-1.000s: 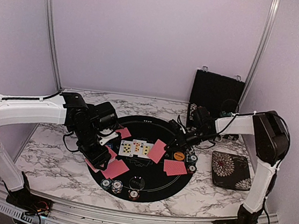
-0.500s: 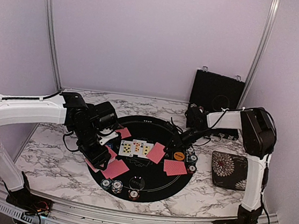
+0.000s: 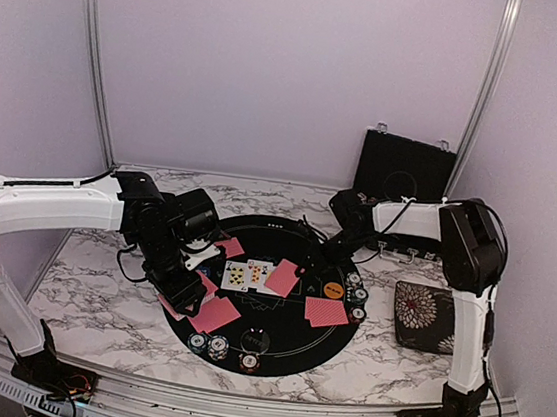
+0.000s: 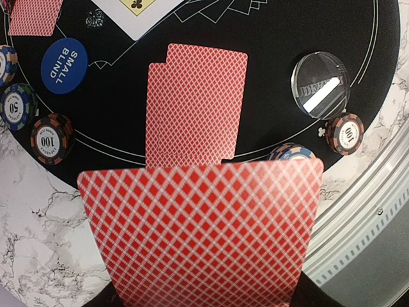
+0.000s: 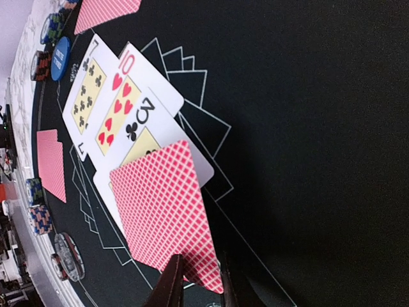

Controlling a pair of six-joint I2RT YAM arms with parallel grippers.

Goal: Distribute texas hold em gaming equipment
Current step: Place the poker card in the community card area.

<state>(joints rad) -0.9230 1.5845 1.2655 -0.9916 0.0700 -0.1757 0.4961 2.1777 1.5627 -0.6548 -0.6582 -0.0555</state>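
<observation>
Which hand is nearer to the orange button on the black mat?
Right. The right hand is close beside the orange button, on its left in the top view; the left hand is far across the mat, over its left edge.

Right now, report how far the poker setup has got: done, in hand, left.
Done: on the black mat, three face-up cards, a face-down pair, chip stacks and the small blind button are out. In hand: the right gripper sits at the edge of a face-down card overlapping the three of clubs; grip unclear. The left gripper holds a spare card. Left: likely the remaining board cards.
</observation>
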